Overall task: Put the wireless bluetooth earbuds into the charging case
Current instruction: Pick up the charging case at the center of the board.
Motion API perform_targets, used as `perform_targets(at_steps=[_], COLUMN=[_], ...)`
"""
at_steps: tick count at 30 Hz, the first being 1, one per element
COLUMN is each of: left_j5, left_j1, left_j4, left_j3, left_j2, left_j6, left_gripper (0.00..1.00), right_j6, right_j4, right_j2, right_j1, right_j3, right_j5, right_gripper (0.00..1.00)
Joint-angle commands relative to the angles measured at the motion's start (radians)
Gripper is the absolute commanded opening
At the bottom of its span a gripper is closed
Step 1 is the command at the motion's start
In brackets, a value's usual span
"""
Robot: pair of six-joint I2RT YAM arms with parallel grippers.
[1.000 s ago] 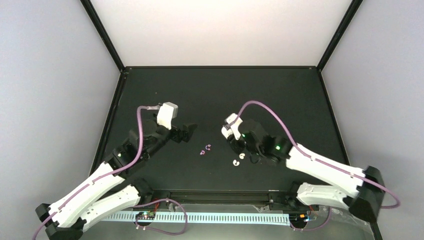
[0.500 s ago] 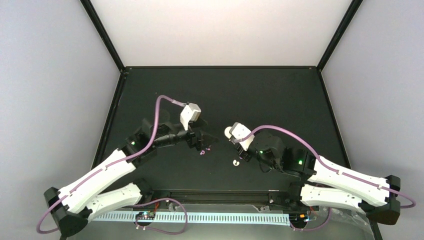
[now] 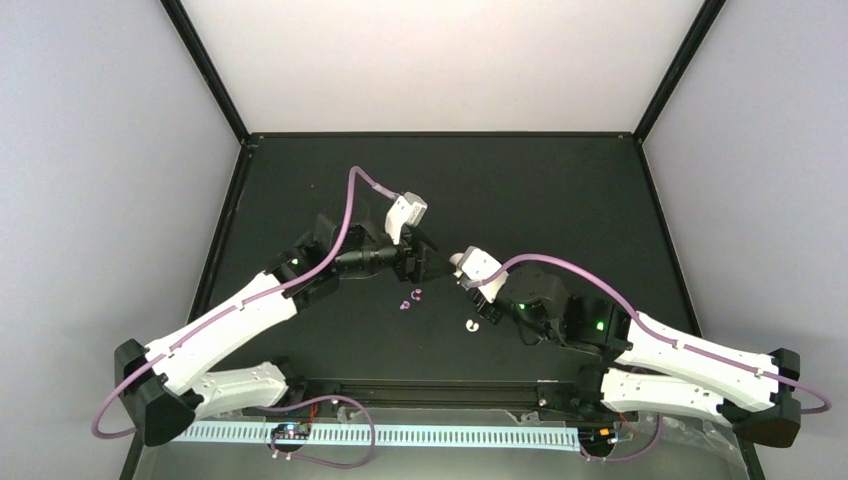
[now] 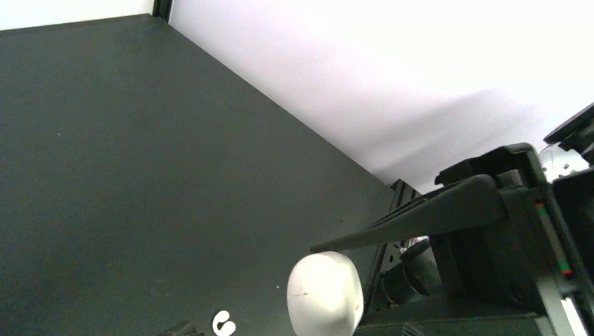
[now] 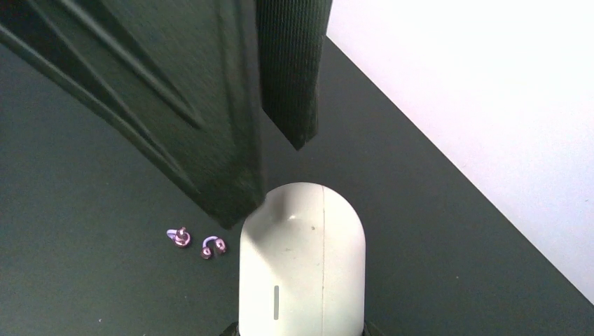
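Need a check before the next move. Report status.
Right end effector shut on closed charging case. Left end effector open at its far end. One white earbud loose on table. Two purple pieces nearby, not blocking.

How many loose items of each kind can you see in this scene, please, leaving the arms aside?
White earbuds: 2
Small purple pieces: 2
White charging case: 0
Total: 4
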Motion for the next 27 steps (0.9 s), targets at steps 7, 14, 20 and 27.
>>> perform_targets(at_steps=[7, 14, 20, 27], left_j5=[0.075, 0.107, 0.126, 0.144], left_j1=[-0.008, -0.017, -0.023, -0.028], left_j4=[0.039, 0.057, 0.064, 0.059], left_j3=[0.055, 0.064, 0.067, 0.068], left_j2=[0.088, 0.118, 0.136, 0.147], left_j6=[-0.109, -0.128, -0.134, -0.140], left_gripper=[0.66, 0.59, 0.53, 0.48], right_j6=[-0.022, -0.024, -0.024, -0.021], right_j4=[0.021, 0.028, 0.034, 0.036], right_j2=[-0.012, -0.003, -0.002, -0.009], right_j1=[0.010, 0.010, 0.009, 0.009], right_j3=[-0.001, 0.004, 0.008, 0.011], right_j5=[0.033, 0.029, 0.026, 0.030], right_gripper=[0.31, 0.31, 0.31, 0.31])
